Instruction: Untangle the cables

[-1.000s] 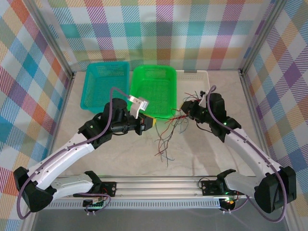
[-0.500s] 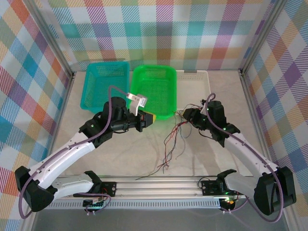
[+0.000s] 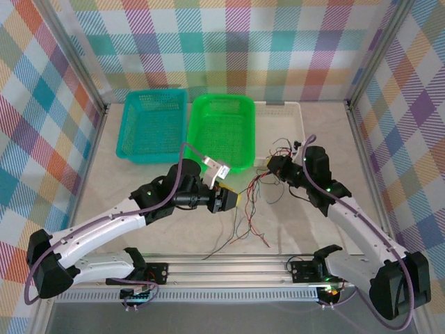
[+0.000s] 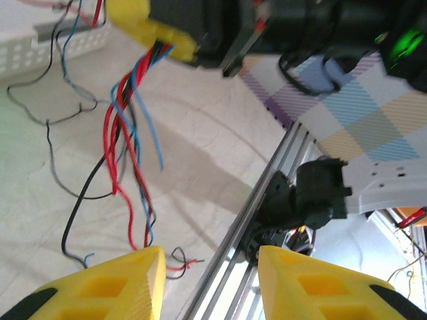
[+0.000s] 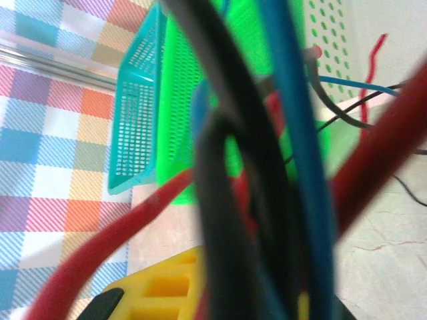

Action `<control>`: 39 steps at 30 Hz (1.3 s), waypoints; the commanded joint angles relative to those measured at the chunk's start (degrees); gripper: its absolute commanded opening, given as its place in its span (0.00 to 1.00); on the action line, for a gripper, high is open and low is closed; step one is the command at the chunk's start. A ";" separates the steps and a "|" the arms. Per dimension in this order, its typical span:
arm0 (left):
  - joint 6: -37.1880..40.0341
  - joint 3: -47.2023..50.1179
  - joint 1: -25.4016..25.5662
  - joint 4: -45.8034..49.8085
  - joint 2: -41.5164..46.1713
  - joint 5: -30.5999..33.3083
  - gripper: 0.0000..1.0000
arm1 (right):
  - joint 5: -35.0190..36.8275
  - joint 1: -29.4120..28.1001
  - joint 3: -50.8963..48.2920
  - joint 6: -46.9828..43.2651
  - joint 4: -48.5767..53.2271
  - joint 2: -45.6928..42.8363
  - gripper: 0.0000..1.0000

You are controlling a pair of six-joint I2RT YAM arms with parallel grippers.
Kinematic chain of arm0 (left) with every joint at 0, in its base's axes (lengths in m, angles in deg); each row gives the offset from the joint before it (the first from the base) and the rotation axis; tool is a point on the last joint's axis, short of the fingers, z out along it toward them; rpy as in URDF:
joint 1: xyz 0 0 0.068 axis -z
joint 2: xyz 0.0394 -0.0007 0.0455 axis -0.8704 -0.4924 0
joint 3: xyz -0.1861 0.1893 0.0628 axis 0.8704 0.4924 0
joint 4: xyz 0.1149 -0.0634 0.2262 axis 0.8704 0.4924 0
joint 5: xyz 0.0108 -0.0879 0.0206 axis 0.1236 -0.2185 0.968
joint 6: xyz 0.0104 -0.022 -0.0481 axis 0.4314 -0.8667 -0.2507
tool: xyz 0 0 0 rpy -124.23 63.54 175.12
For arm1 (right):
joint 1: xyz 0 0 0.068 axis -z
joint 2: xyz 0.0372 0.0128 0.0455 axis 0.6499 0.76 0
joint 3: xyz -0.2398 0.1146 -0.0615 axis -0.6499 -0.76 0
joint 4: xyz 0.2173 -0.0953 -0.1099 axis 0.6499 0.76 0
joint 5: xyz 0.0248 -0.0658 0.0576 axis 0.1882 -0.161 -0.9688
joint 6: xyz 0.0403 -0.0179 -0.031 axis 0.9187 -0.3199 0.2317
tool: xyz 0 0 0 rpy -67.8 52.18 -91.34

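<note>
The cables [image 3: 249, 203] are a bunch of thin red, black and blue wires. They hang from my right gripper [image 3: 272, 165], which is shut on them, and their loose ends trail onto the table near the front rail. In the right wrist view black, blue and red cables [image 5: 267, 167] cross close to the lens over a yellow finger [image 5: 160, 293]. My left gripper [image 3: 231, 202] stands just left of the hanging strands, open, with nothing between its yellow fingers [image 4: 120, 287]. The left wrist view shows the cables [image 4: 127, 127] dangling below the right gripper's yellow fingertip [image 4: 143, 23].
A teal basket [image 3: 153, 125] and a green basket [image 3: 222, 132] stand at the back, with a white perforated tray [image 3: 281, 115] to their right. An aluminium rail [image 3: 236, 264] runs along the near edge. Checked walls close in both sides.
My left gripper has opened and moved right and nearer, to beside the hanging strands. The right gripper has stayed shut on the bunch, whose loose ends have shifted on the table.
</note>
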 commanded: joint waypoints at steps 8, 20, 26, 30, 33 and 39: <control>-1.03 7.07 0.95 -5.87 -0.90 7.96 0.42 | -5.52 0.07 3.87 1.76 -4.78 -4.82 0.00; -2.24 6.57 0.95 -12.30 -6.49 8.39 0.27 | -9.17 0.08 3.04 3.63 -7.12 -5.11 0.00; -2.52 6.68 0.95 -13.37 -6.01 11.07 0.00 | -8.98 0.06 0.95 2.16 -6.31 -4.33 0.00; -3.23 6.00 0.93 -13.54 -5.70 15.39 0.00 | -8.67 0.11 -1.79 0.17 -6.52 -2.33 0.00; -3.59 4.35 0.78 -12.83 -6.44 17.91 0.00 | -7.84 0.12 -3.52 -1.66 -6.90 -0.71 0.15; -3.87 -0.34 -0.02 -11.30 -10.54 18.30 0.00 | -6.69 0.26 -4.55 -4.37 -6.55 1.34 0.28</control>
